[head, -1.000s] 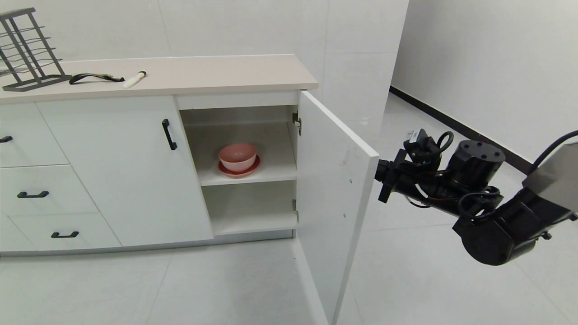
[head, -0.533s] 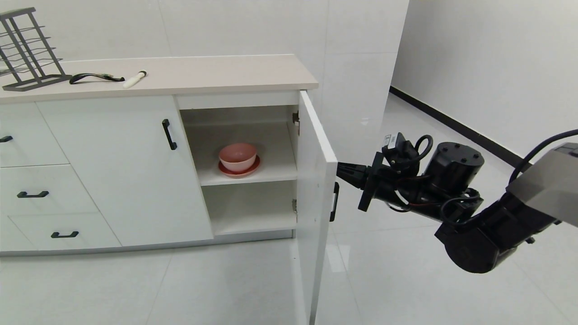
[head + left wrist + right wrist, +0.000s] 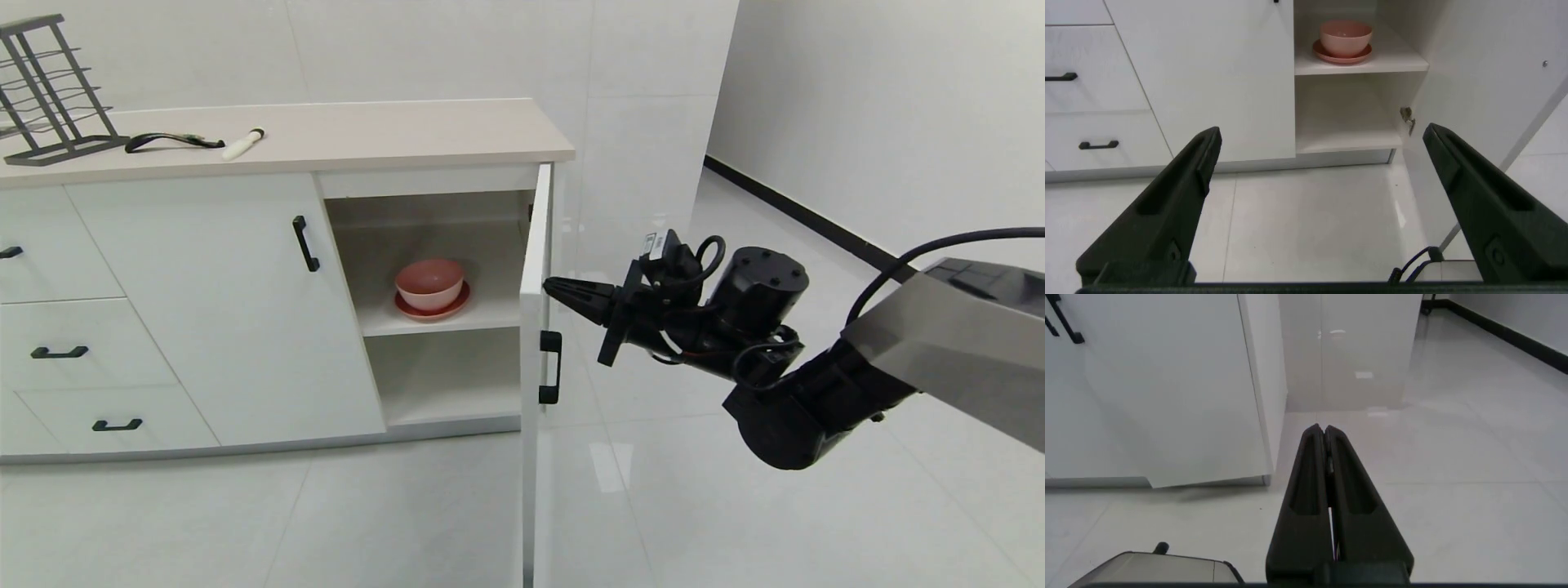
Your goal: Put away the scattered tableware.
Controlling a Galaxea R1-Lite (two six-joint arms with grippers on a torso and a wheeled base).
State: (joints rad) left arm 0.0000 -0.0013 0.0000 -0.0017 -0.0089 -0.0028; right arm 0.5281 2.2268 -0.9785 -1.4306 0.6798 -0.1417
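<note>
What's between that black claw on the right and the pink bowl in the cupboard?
In the head view, the open cupboard door, seen edge-on, stands between the right gripper and the pink bowl. Nothing else lies between them.

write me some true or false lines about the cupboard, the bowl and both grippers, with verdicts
1. The pink bowl sits on a plate on the upper shelf. True.
2. The right gripper is spread wide. False: its fingers are pressed together.
3. The left gripper is open and holds nothing. True.
4. The cabinet door is fully closed. False: it stands open, seen edge-on in the head view, with the shelves exposed.
5. The wire rack stands on the floor. False: it is on the countertop.
</note>
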